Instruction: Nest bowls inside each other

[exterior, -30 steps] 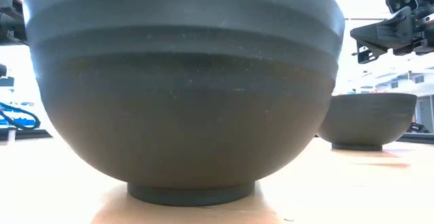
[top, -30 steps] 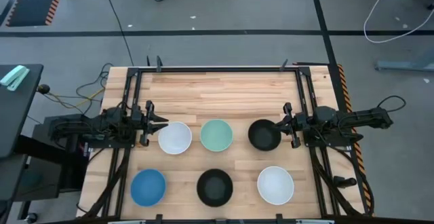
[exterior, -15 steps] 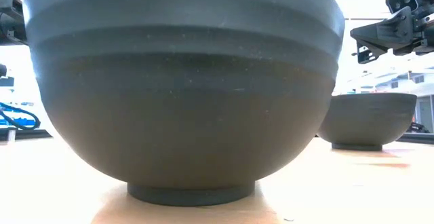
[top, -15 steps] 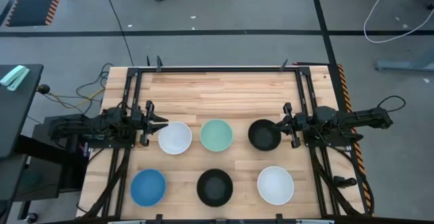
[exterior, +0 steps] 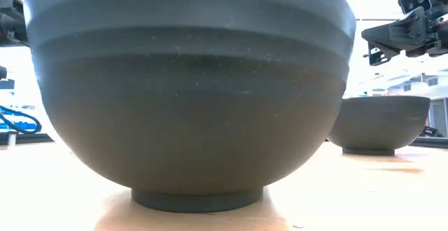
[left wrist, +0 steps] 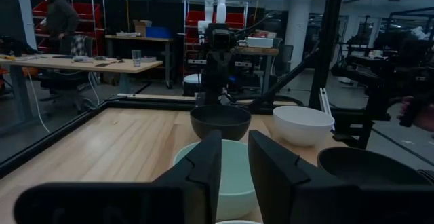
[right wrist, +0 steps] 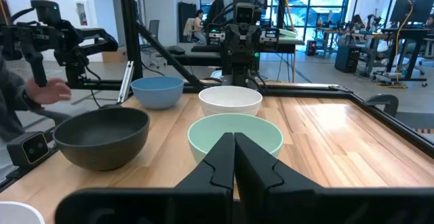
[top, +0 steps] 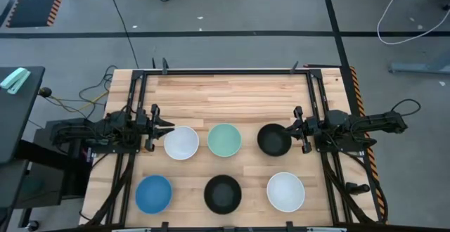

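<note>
— Looking down, what is the surface?

— A pale wooden table (top: 232, 95) inside a black frame, on a grey floor crossed by dark tape lines; the wrist views show a workshop behind it with benches, shelving, a white robot arm (left wrist: 214, 0), and a person (left wrist: 57, 13) standing far off.

— How many bowls?

— Six, none nested: back row is a white bowl (top: 181, 142), a mint green bowl (top: 224, 139) and a black bowl (top: 272, 139); front row is a blue bowl (top: 153, 193), a second black bowl (top: 222, 193) and a second white bowl (top: 285, 190).

— And the grippers?

— Two; the left gripper (top: 156, 127) sits just beside the back white bowl, fingers parted with nothing between them; the right gripper (top: 298, 128) sits at the back black bowl's edge, fingers pressed together on nothing.
</note>
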Available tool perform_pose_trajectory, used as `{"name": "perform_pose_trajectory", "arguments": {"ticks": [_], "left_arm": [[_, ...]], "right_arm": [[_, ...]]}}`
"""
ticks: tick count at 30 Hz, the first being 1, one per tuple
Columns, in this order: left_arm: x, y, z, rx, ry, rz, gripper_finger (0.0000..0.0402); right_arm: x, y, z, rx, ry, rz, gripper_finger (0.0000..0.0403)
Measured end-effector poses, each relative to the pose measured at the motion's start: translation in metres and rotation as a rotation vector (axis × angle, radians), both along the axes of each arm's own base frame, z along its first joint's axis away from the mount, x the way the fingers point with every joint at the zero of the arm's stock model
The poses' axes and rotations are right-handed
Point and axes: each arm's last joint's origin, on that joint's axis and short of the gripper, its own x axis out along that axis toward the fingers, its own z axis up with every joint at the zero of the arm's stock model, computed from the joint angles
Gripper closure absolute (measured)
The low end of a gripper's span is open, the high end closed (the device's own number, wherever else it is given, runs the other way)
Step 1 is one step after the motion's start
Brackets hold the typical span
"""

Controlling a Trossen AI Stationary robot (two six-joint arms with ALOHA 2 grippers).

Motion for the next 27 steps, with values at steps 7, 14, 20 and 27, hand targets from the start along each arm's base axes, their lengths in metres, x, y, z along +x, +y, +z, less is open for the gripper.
{"name": "perform_pose_trajectory", "arguments": {"ticks": [7, 14, 20, 27], "left_arm": [[0.000, 0.000, 0.000, 0.000, 0.000, 0.000, 0.0313], [0.000, 0.000, 0.001, 0.000, -0.009, 0.000, 0.0317], [-0.001, 0.000, 0.009, -0.001, -0.092, 0.000, 0.0321], [-0.002, 0.000, 0.012, -0.025, -0.125, -0.005, 0.0315]], "right_arm": [[0.000, 0.000, 0.000, 0.002, -0.002, 0.000, 0.0384], [0.000, 0.000, 0.002, 0.169, -0.010, 0.000, 0.0384], [0.000, 0.000, 0.009, 0.270, -0.066, 0.009, 0.0384], [-0.002, 0.000, 0.023, 0.381, -0.158, 0.032, 0.0384]]}}
